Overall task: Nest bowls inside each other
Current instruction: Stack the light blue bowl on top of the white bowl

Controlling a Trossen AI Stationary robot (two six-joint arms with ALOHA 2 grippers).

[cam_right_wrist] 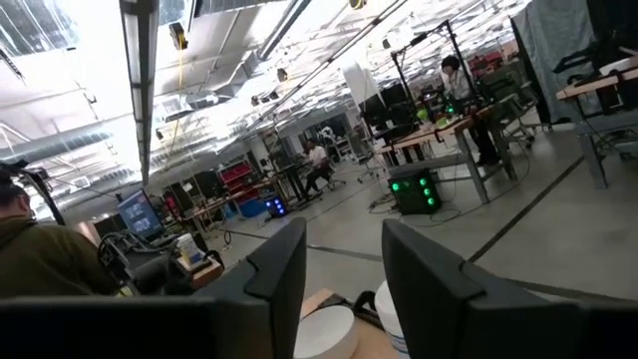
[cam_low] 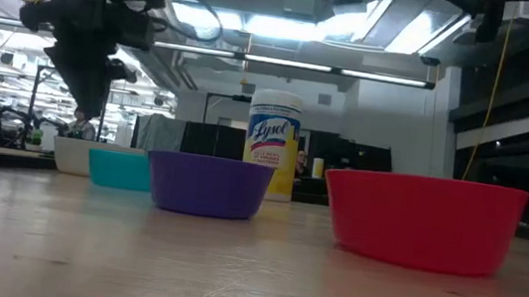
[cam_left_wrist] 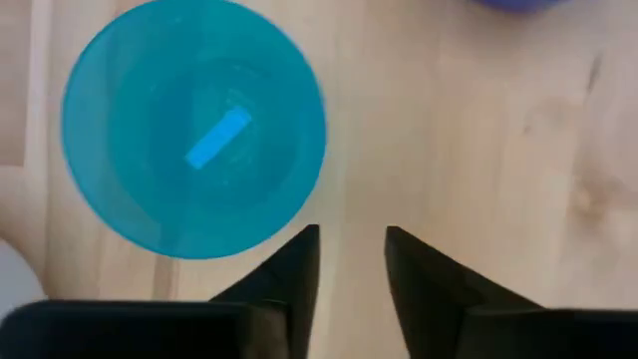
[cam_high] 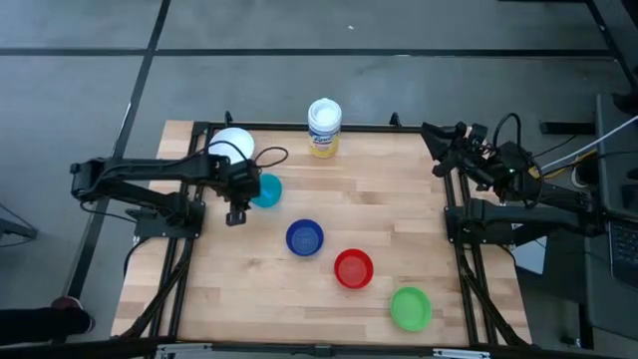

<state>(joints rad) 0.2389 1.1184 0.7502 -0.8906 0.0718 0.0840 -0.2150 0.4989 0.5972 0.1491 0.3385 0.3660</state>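
Observation:
Five bowls sit upright on their bases on the wooden table: white (cam_high: 231, 143) at the far left, teal (cam_high: 267, 189) beside it, dark blue (cam_high: 304, 237), red (cam_high: 353, 268) and green (cam_high: 410, 307) in a line toward the near right. My left gripper (cam_high: 236, 215) points down over bare wood just beside the teal bowl (cam_left_wrist: 194, 130), open (cam_left_wrist: 352, 264), with nothing between its fingers. My right gripper (cam_high: 429, 130) is raised at the far right edge, pointing about level, open (cam_right_wrist: 344, 269) and empty.
A tall white container with a yellow label (cam_high: 324, 127) stands at the far edge, behind the bowls (cam_low: 272, 139). Black frame bars run along the table's sides (cam_high: 469, 279). Bare wood lies between the bowls and the right arm. A person (cam_right_wrist: 30, 259) shows in the room beyond.

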